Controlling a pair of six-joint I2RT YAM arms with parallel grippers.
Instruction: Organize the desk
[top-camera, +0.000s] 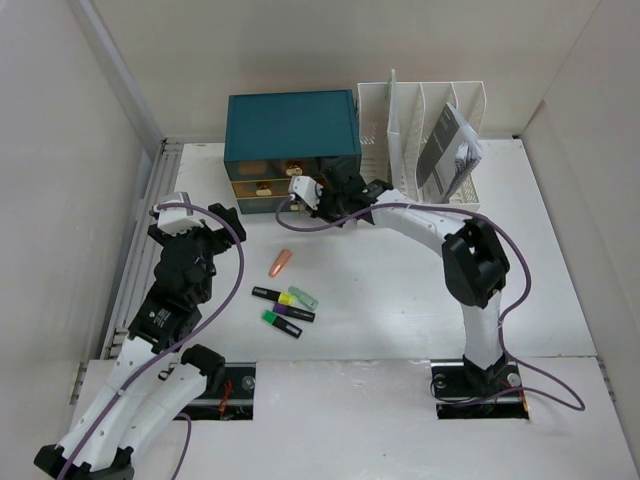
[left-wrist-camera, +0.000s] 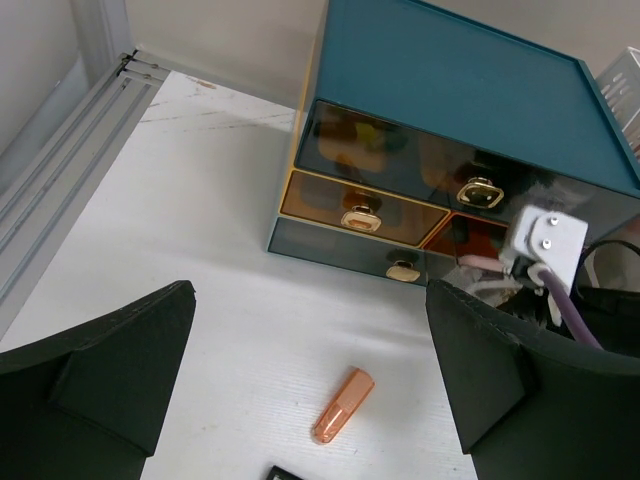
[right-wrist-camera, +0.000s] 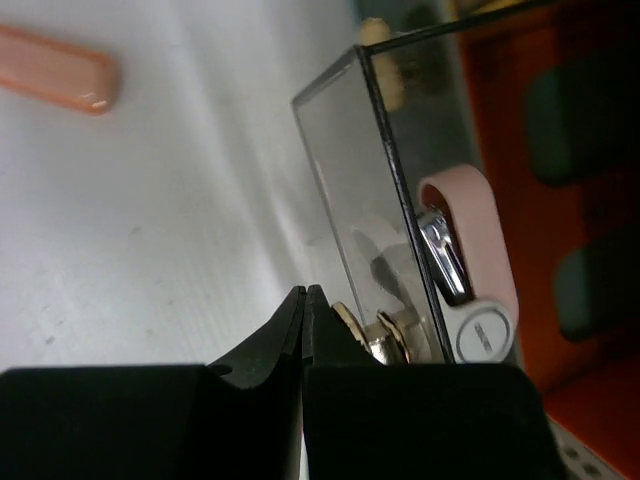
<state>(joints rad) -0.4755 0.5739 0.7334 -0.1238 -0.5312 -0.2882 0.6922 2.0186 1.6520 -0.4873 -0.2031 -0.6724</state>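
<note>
The white desk (top-camera: 400, 300) carries a teal drawer box (top-camera: 292, 125) at the back. My right gripper (top-camera: 335, 203) is at the box's lower right drawer (right-wrist-camera: 360, 180), which stands pulled out a little. In the right wrist view the right gripper (right-wrist-camera: 305, 293) is shut with nothing between its fingers, and the drawer's gold knob (right-wrist-camera: 385, 337) lies against the side of one finger. A pink item (right-wrist-camera: 470, 260) shows inside the clear drawer. My left gripper (left-wrist-camera: 308, 300) hangs wide open to the left of an orange cap-like piece (left-wrist-camera: 343, 405), not touching it.
Three highlighters (top-camera: 283, 320) lie near the orange piece (top-camera: 281, 262) in the middle of the desk. A white slotted file rack (top-camera: 425, 130) with a booklet (top-camera: 452, 150) stands right of the box. A metal rail (left-wrist-camera: 60, 170) runs along the left edge.
</note>
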